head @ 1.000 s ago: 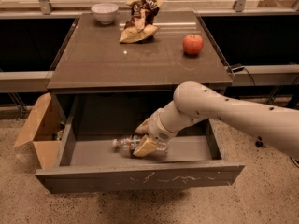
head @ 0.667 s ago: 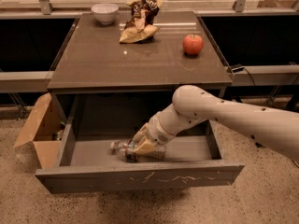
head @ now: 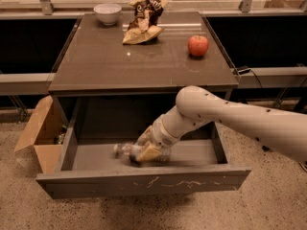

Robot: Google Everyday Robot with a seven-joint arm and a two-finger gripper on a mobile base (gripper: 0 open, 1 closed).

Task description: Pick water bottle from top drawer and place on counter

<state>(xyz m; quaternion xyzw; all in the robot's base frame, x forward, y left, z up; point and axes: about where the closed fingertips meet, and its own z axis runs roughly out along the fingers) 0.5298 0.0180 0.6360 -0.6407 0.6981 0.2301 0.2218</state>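
Observation:
The water bottle [head: 123, 151] lies on its side on the floor of the open top drawer [head: 144, 182], left of centre and close to the front panel. My gripper [head: 144, 152] is down inside the drawer, right at the bottle and over it. The white arm reaches in from the right. The bottle's far end shows to the right of the gripper's fingers. The counter [head: 144, 61] is above the drawer, dark and glossy.
On the counter stand a white bowl [head: 107, 13] at the back left, a crumpled brown snack bag [head: 143, 20] at the back centre and a red apple [head: 198, 45] at the right. An open cardboard box [head: 41, 133] sits on the floor left of the drawer.
My gripper has stayed about where it was on the bottle. The bottle has shifted slightly left along the drawer floor.

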